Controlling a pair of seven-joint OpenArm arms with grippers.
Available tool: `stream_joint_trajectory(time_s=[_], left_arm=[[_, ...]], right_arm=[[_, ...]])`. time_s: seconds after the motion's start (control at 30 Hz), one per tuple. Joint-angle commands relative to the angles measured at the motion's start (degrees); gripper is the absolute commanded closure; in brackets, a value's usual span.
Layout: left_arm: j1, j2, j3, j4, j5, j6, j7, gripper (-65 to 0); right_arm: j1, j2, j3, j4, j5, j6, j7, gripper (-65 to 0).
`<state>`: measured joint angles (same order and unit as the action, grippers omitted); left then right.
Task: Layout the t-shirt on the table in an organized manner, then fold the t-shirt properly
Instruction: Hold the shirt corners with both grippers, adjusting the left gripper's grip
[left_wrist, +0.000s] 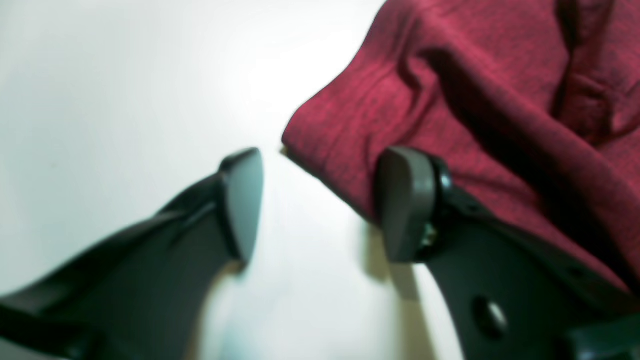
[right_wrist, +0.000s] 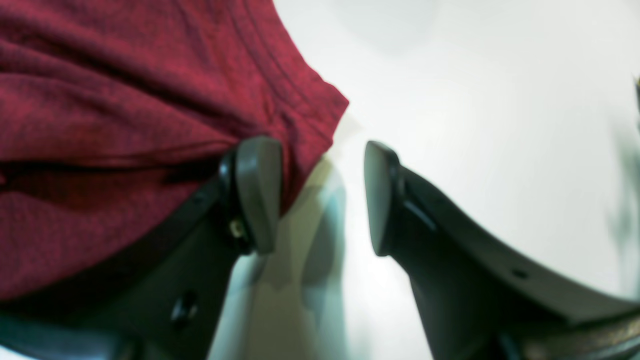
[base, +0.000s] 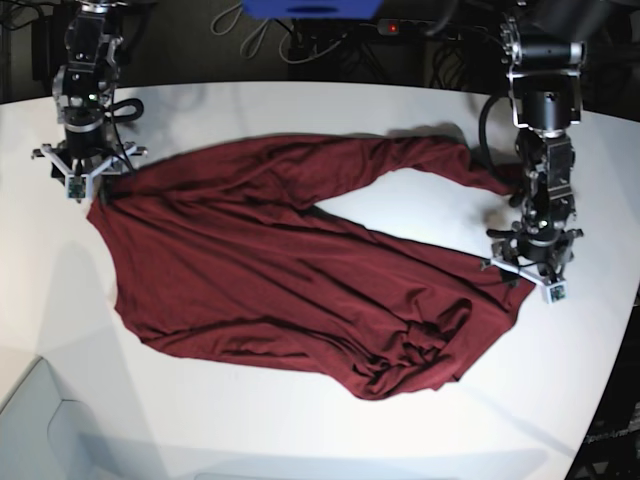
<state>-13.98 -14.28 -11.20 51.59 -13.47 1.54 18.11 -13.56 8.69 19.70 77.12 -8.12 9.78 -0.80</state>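
The dark maroon t-shirt (base: 260, 270) lies spread and wrinkled across the white table (base: 300, 110), one long sleeve reaching toward the far right. My left gripper (left_wrist: 320, 190) stands open at the shirt's right edge (base: 530, 262). A hem corner of the t-shirt (left_wrist: 450, 100) pokes into its gap, and one finger (left_wrist: 405, 200) lies against the cloth. My right gripper (right_wrist: 317, 170) is open at the shirt's far left corner (base: 85, 175). One of its fingers (right_wrist: 257, 195) rests against the t-shirt (right_wrist: 125, 100), and bare table shows in the gap.
Both arms come down from the back edge of the table, with cables and dark equipment behind them. The table's curved edge (base: 600, 330) runs close to the left gripper. A pale grey shape (base: 40, 430) sits at the front left corner.
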Motion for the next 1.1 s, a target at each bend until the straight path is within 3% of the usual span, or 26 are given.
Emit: stream_joint_trajectory(time_s=[0.0,0.1,0.2,0.23,0.3,0.4,0.7,1.07], left_arm=[[1.0,0.3,0.2,-1.3,-0.5,-0.1,7.7,-30.8],[1.1,0.4,0.2,-0.7,-0.7,-0.1,8.0,-20.4],[1.2,0.6,0.1,-0.6,-0.6,0.2,8.0,-1.4],[1.3,0.7,0.0,-0.6,-0.7,0.3,8.0,0.0],[2.6,0.6,0.0,-0.3,-1.2,0.3,8.0,-2.1],[4.7,0.6,0.0,4.5,-1.2,0.3,8.0,0.0],[15.4,0.5,-0.6,32.2,-0.6,0.3,8.1,0.0],[11.9,0.8,-6.0,42.8,-0.7,0.3,22.6,0.0]], right_arm=[[-0.5,0.2,-0.1,0.3,-0.7,-0.1,-1.4,-28.0],[-0.5,0.2,-0.1,0.3,-0.7,-0.1,-1.4,-28.0],[-0.5,0.2,0.1,0.3,-0.7,-0.1,-1.4,-28.0],[-0.5,0.2,0.2,0.3,-0.7,-0.1,-1.4,-28.0],[-0.5,0.2,0.2,0.3,-0.7,-0.1,-1.4,-27.9],[-0.5,0.2,0.3,0.3,-0.7,-0.1,-1.4,-27.9],[-0.5,0.1,0.1,0.3,-0.7,-0.1,-1.4,-27.8],[-0.5,0.1,0.0,0.4,-0.7,-0.1,-1.4,-27.8]])
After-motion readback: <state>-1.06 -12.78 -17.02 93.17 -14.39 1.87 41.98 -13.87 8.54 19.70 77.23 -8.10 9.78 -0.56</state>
